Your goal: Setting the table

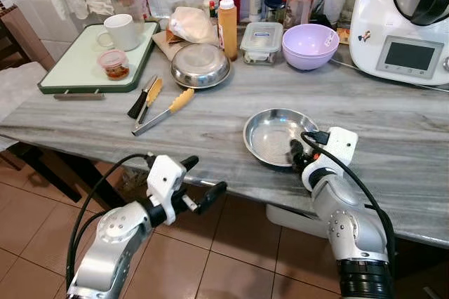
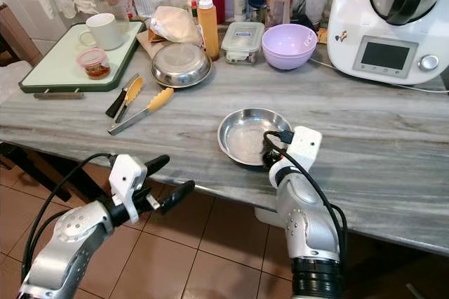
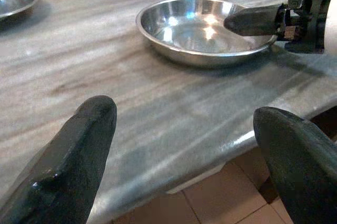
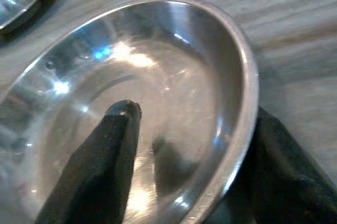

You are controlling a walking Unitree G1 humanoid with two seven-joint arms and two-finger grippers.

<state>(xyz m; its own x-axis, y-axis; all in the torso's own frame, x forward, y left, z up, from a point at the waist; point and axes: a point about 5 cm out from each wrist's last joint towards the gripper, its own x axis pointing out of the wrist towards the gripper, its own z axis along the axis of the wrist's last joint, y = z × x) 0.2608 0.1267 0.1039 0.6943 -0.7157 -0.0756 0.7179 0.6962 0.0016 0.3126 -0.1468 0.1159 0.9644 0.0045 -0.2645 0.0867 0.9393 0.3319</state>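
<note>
The right gripper (image 4: 184, 155) straddles the rim of the shallow round steel dish (image 1: 275, 135) near the grey tabletop's (image 1: 210, 127) front edge; jaws spread, so pinch firmly before lifting.

A shiny steel dish (image 1: 270, 134) is seen near the counter's (image 1: 393, 137) front edge; the counter looks like smooth, streaked grey stone, the fingers (image 3: 79, 161) matt black.
</note>
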